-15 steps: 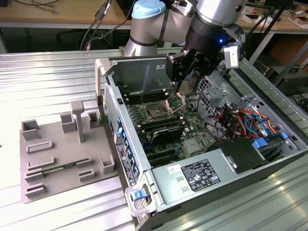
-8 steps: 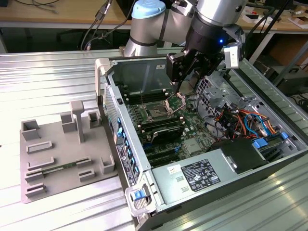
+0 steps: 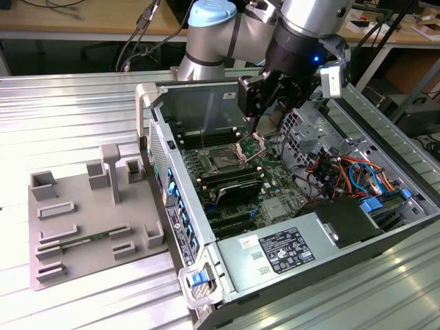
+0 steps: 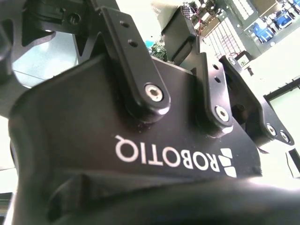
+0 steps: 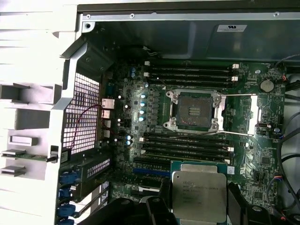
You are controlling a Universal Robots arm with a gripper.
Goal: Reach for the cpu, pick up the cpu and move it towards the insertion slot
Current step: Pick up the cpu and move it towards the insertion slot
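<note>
Silvery cpu (image 5: pixel 198 191) pinched in gripper (image 5: pixel 197 208) jaws, hovering over green motherboard (image 5: pixel 262 154) just short of open insertion slot (image 5: pixel 193 111).

Silver-grey arm (image 3: pixel 227 34) with pale-blue joint cap, black wrist lit by a blue lamp. Black gripper (image 4: pixel 187 93): linked bars, shiny screws, white lettering.
</note>
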